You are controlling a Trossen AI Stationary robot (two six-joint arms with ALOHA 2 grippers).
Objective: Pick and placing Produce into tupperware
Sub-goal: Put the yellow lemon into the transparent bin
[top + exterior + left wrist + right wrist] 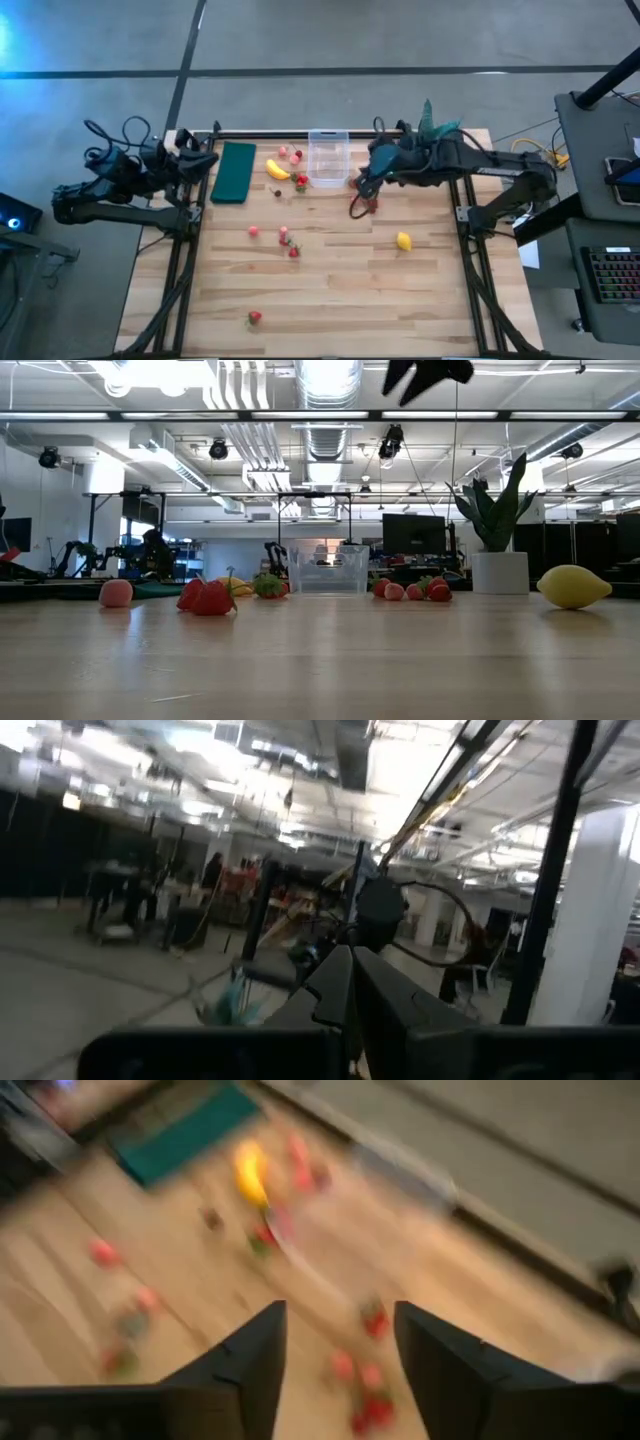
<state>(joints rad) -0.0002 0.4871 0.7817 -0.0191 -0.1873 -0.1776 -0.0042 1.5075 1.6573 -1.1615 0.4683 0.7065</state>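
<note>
Above the table's far middle: right gripper (335, 1370) parted, grasping nothing.

Its fingers (250, 1365) stand apart with bare gap between them, hovering just beside the tupperware (328, 158) and over a cluster of red fruits (362, 207). The clear box sits at the far edge, banana (277, 170) just to its left, more strawberries (288, 242) scattered mid-table, lemon (403, 241) nearer the right side. Left gripper (350, 990) is clenched, empty, in motion off the table's left edge beside the green pad (234, 172).
</note>
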